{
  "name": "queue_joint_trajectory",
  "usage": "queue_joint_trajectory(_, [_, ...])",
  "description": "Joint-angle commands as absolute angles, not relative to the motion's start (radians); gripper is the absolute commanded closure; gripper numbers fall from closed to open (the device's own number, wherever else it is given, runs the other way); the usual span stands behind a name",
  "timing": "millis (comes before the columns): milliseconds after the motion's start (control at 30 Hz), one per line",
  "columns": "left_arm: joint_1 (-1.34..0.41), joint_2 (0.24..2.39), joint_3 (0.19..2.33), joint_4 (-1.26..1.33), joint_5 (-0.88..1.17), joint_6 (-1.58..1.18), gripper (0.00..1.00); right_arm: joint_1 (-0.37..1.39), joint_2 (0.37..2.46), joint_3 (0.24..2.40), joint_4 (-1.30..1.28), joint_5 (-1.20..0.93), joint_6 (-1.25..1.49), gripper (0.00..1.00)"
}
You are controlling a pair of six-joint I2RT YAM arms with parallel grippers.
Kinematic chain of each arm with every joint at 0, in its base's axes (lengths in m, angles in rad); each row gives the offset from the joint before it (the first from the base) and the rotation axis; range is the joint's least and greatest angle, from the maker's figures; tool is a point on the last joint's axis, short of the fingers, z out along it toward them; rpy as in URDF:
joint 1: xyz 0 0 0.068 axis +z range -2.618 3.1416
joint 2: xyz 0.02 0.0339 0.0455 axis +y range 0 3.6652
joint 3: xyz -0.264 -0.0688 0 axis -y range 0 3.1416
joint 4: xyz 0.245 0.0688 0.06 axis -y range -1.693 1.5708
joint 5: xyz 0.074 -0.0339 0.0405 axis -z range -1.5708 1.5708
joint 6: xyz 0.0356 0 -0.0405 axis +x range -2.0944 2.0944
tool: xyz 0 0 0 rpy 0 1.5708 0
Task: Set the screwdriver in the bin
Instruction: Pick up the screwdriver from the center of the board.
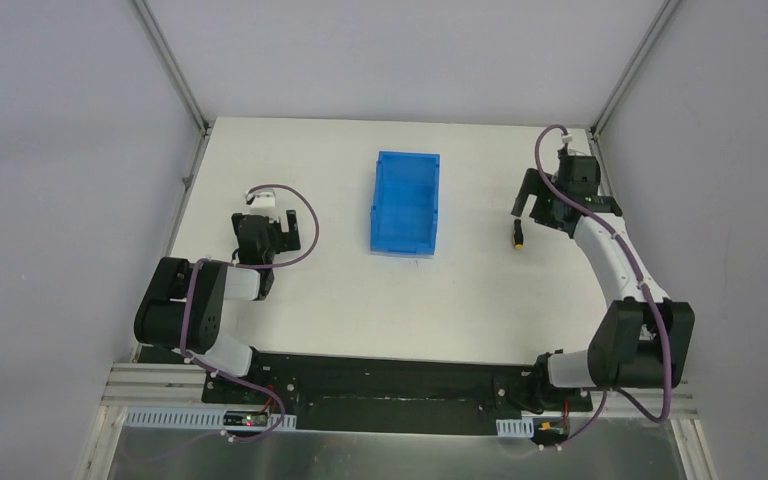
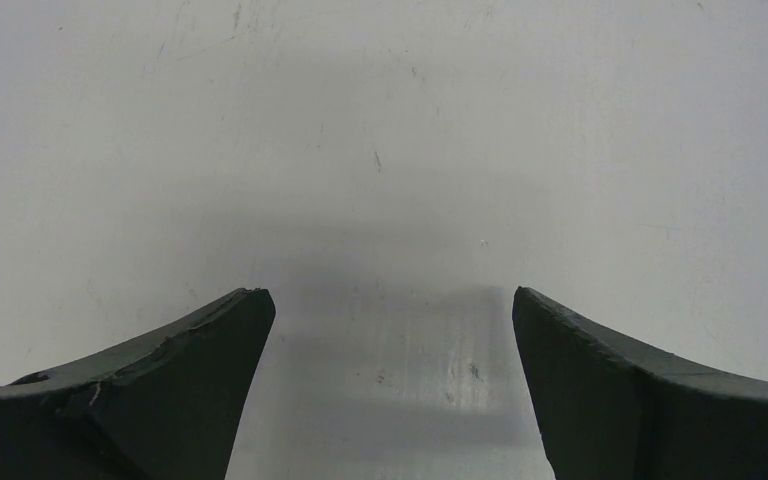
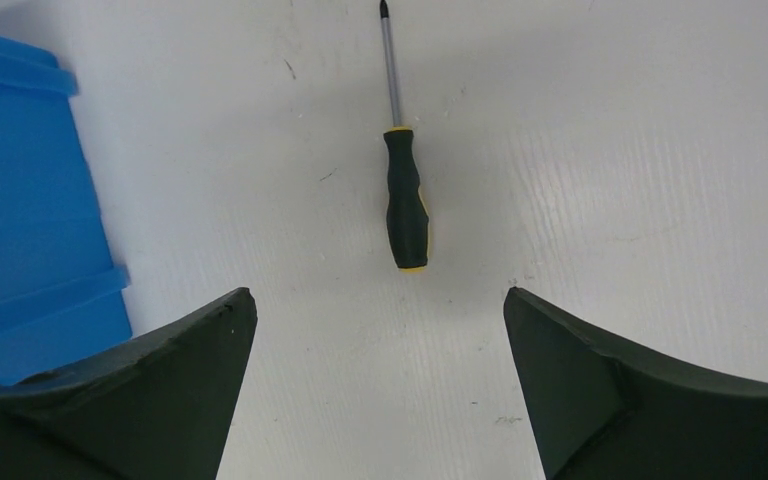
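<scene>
**Blue bin [image 1: 406,205] in mid-table, screwdriver [image 1: 518,236] loose on the white surface to its right**

From the top external camera, the bin sits open-topped near the middle of the white table [image 1: 340,310], its long sides running away from the arm bases. Nothing can be seen inside it. The screwdriver lies flat on the table well to the right of the bin and apart from it, its orange-yellow butt pointing toward the near edge. The right gripper [image 1: 540,208] hangs over the table close by the screwdriver, at the end of its outstretched arm. The left gripper [image 1: 270,228] is on the far side of the bin, over bare table, with its arm folded back near its base.

In the left wrist view, the two dark fingers [image 2: 180,380] stand far apart. Only scuffed white table and their own soft shadow show between them, and they hold nothing.

In the right wrist view, the jaws are spread to their fullest and empty. The screwdriver lies ahead of the fingers [image 3: 160,390], roughly centred on the gap between them and touched by neither. Its black handle and yellow butt are nearest the fingertips, and the thin metal shaft points straight away. A corner of the bin shows at the left edge, clear of the screwdriver.
</scene>
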State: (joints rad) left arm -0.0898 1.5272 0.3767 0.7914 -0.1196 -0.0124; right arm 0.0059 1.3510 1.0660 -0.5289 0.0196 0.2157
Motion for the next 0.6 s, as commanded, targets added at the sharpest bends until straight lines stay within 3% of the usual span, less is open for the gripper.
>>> queue_joint_trajectory(0, [-0.080,1.505,0.376,0.816,-0.100,-0.018,0.01,0.013,1.409,1.146,-0.613,0.077,0.202,0.02])
queue_joint_trajectory(567, [-0.080,1.505,0.376,0.816,-0.100,-0.018,0.01,0.078,1.663,1.226,-0.610,0.157,0.186,0.02])
